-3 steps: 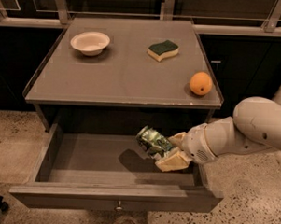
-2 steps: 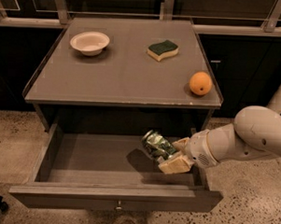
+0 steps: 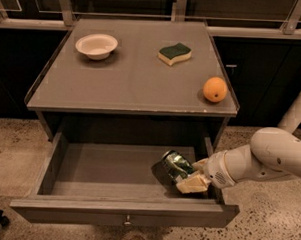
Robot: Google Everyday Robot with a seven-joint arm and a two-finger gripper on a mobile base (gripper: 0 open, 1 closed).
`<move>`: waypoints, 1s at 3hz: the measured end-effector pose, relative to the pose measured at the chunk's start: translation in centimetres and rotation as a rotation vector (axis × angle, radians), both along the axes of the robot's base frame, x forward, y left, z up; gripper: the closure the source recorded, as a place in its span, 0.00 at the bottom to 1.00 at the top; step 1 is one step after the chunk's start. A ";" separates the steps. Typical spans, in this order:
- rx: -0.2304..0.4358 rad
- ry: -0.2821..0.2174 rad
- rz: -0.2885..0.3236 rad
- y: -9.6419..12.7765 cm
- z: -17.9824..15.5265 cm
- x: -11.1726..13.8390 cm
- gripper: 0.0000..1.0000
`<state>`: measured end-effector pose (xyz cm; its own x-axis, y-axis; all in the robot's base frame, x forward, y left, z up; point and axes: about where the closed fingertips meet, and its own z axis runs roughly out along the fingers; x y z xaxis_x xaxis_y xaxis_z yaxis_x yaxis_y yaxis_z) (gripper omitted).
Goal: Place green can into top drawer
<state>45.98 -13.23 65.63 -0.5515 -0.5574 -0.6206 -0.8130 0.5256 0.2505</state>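
My claw (image 3: 190,175) pinches the green can (image 3: 172,165), tilted low inside the open top drawer (image 3: 86,210), so a release should drop it in.

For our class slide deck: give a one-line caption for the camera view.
The hand, at the right end of the open top drawer, holds the green can inside it.

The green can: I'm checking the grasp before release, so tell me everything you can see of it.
The green can is small, shiny metal, green with silvery patches. It is tilted, held in the gripper, whose fingers clamp it, inside the open top drawer, near its right wall. Contact with floor unclear.
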 end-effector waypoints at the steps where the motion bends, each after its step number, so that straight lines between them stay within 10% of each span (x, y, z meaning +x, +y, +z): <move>1: 0.000 0.003 -0.002 -0.1 -0.1 0.0 0.82; 3: 0.000 0.003 -0.002 -0.1 -0.1 0.0 0.36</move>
